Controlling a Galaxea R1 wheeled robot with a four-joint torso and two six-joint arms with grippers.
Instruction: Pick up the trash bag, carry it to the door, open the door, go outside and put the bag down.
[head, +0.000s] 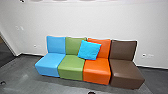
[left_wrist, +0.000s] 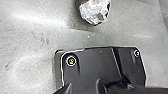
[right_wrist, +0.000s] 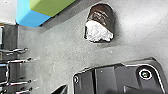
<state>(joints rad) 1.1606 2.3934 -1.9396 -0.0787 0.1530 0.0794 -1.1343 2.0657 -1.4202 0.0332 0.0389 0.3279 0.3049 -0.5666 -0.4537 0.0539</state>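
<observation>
Trash bag (right_wrist: 102, 15) sits on the grey floor (right_wrist: 60, 50) in your right wrist view, dark and glossy, with crumpled white stuff (right_wrist: 97, 32) showing at one end. Near it, apart, you have the corners of a blue seat (right_wrist: 35, 17) and a green seat (right_wrist: 50, 6), and well away from it some thin bars (right_wrist: 20, 60). You can't tell whether your right hand is spread or pressed together.

In your left wrist view, the bag is on bare floor again, its white end plain to see. Your left hand's state you can't tell either.

Your head view gives you the blue and green seats in a row with an orange seat (head: 97, 73) and a brown seat (head: 125, 71) along a pale wall (head: 100, 20). A turquoise cushion (head: 89, 50) leans, tilted, against the green and orange backs.
</observation>
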